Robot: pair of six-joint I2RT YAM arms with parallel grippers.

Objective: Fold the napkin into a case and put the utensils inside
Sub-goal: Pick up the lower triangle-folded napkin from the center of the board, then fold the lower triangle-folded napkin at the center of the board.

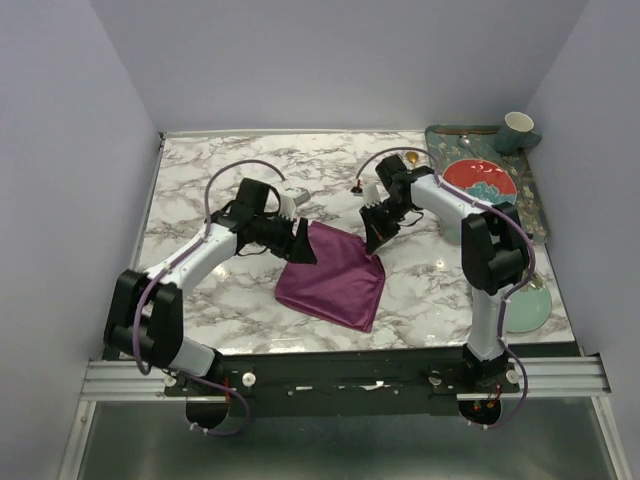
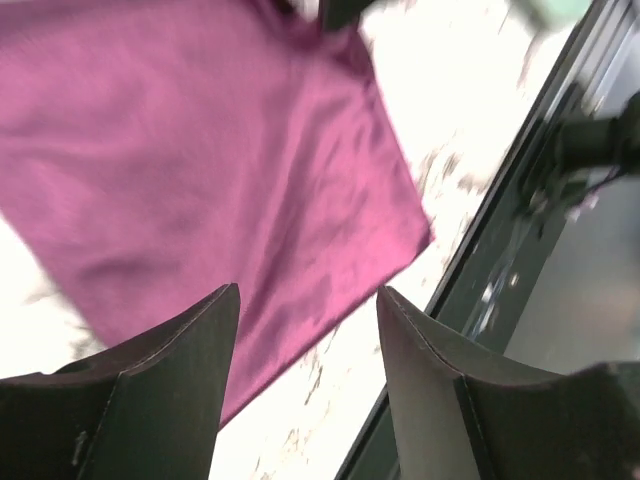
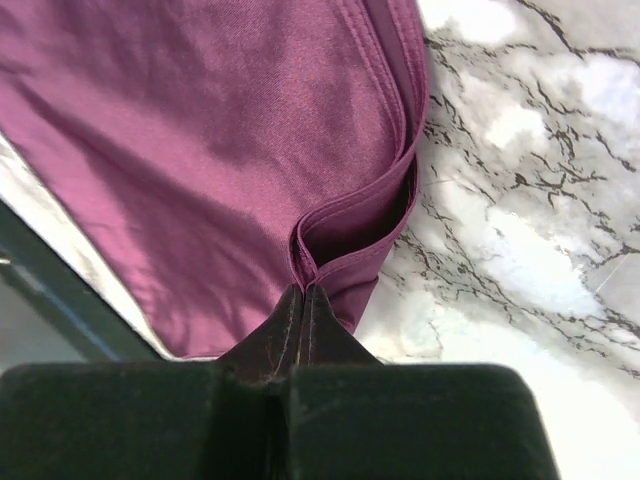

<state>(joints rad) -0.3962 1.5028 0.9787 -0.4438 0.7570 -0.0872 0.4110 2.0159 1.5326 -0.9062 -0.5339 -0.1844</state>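
The plum-purple napkin (image 1: 335, 275) lies folded on the marble table, roughly square and turned like a diamond. My right gripper (image 1: 378, 238) is at its far right corner, shut on a pinched fold of the napkin's edge (image 3: 305, 270); the layers loop open just beyond the tips. At the napkin's far left corner is my left gripper (image 1: 300, 245). Its fingers (image 2: 190, 350) stand open above the napkin's left edge with nothing between them. I cannot make out the utensils clearly; a small gold bit (image 1: 411, 158) shows beside the tray.
A dark green tray (image 1: 535, 215) at the far right holds a red plate (image 1: 480, 178) and a teal cup (image 1: 518, 128). A pale green plate (image 1: 530, 305) sits near the right arm's base. The table's front edge (image 2: 480, 230) runs close to the napkin.
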